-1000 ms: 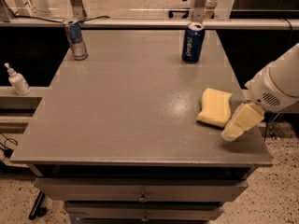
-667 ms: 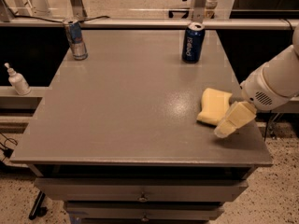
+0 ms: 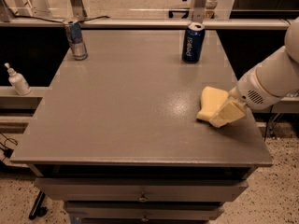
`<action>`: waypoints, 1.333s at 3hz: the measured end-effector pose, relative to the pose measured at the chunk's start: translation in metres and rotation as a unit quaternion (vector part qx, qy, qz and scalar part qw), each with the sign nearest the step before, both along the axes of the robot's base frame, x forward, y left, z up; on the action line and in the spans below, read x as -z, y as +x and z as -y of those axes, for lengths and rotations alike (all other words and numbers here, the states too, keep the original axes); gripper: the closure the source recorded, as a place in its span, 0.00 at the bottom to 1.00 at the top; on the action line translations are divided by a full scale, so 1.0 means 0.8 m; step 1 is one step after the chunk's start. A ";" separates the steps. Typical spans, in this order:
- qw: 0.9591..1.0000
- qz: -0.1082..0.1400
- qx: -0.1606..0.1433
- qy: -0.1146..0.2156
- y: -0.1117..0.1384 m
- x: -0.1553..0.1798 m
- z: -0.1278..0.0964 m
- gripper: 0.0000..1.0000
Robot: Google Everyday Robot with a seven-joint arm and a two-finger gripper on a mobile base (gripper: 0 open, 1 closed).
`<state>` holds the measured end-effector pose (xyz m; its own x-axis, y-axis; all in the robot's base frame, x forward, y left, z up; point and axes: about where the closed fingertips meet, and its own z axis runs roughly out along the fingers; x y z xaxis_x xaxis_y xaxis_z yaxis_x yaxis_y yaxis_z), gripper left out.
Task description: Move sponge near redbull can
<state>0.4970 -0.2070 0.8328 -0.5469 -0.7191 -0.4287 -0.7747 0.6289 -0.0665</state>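
Note:
The pale yellow sponge (image 3: pixel 210 101) lies flat on the grey table (image 3: pixel 126 106), near its right edge. The gripper (image 3: pixel 224 117), on a white arm coming in from the right, is low over the table at the sponge's right front side, overlapping its edge. I cannot tell if it holds the sponge. The redbull can (image 3: pixel 75 38) stands upright at the table's far left corner, far from the sponge.
A dark blue Pepsi can (image 3: pixel 193 42) stands upright at the back, right of centre. A small white pump bottle (image 3: pixel 17 80) sits on a ledge left of the table. Drawers run below the table's front edge.
The gripper has moved left and slightly away from the front edge, from beside the sponge to against its right front side. The sponge and both cans have stayed put.

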 end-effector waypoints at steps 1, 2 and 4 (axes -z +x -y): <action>1.000 0.000 0.005 0.003 0.002 -0.001 0.000 0.61; 1.000 0.012 -0.003 0.012 0.013 -0.020 -0.012 0.83; 0.999 0.039 -0.025 0.022 0.040 -0.062 -0.042 1.00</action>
